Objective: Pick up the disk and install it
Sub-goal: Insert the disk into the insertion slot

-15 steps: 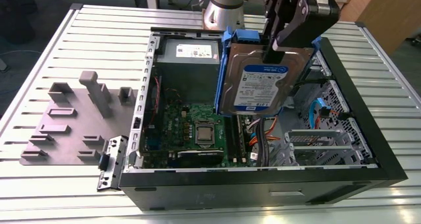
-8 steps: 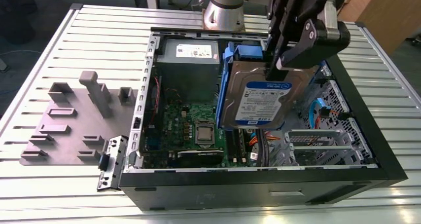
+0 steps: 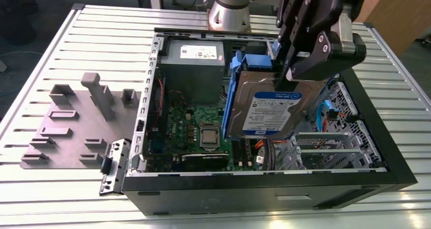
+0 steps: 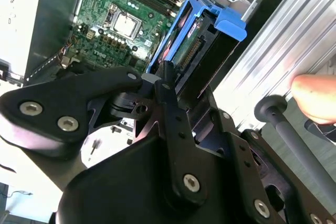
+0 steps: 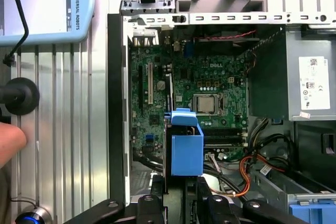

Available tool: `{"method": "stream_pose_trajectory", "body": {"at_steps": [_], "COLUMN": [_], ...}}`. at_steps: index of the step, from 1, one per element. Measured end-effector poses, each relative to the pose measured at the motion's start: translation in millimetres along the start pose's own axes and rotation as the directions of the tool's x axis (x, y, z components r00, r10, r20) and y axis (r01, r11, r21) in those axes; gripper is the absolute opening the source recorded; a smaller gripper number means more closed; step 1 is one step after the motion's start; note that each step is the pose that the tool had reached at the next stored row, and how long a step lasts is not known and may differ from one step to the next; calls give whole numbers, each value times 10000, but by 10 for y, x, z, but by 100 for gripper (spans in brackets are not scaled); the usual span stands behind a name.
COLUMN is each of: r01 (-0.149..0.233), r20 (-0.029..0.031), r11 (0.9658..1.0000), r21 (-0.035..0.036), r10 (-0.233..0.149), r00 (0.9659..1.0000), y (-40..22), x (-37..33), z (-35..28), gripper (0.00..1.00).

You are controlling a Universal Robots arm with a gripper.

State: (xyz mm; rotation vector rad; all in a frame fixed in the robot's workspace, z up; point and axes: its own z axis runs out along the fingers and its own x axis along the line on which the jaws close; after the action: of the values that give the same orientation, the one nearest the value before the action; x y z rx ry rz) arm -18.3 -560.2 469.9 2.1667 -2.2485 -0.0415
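The disk (image 3: 273, 110), a silver drive with a white-and-blue label in a bright blue carrier, hangs edge-up and tilted above the open computer case (image 3: 269, 186). My gripper (image 3: 297, 76) is shut on its upper edge, coming down from above. The drive hovers over the right part of the motherboard (image 3: 199, 128), beside the metal drive cage (image 3: 330, 148). In the second wrist view the disk (image 4: 202, 38) stretches away from my black fingers (image 4: 167, 85). In the first wrist view the disk's blue carrier (image 5: 187, 149) stands end-on over the board.
A grey power supply (image 3: 192, 55) fills the case's far corner. Orange and blue cables (image 3: 323, 115) run near the cage. A grey fixture plate (image 3: 67, 133) with upright holders lies at the exterior view's left. A person's hand (image 5: 10, 142) rests near a black knob (image 5: 18, 96) outside the case.
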Motion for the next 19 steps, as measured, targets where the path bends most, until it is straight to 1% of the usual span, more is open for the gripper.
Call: {"method": "stream_pose_trajectory", "body": {"at_steps": [2, 5, 19], "r01": [0, 0, 1], "r20": [-1, -1, -1], "r11": [10000, 10000, 10000], "r21": [0, -1, -9], "r10": [0, 0, -1], "r00": [10000, 10000, 10000], "y": [-40, -120, -534], "x": [-1, -4, -19], "z": [0, -2, -11], "gripper": [35, 35, 35]}}
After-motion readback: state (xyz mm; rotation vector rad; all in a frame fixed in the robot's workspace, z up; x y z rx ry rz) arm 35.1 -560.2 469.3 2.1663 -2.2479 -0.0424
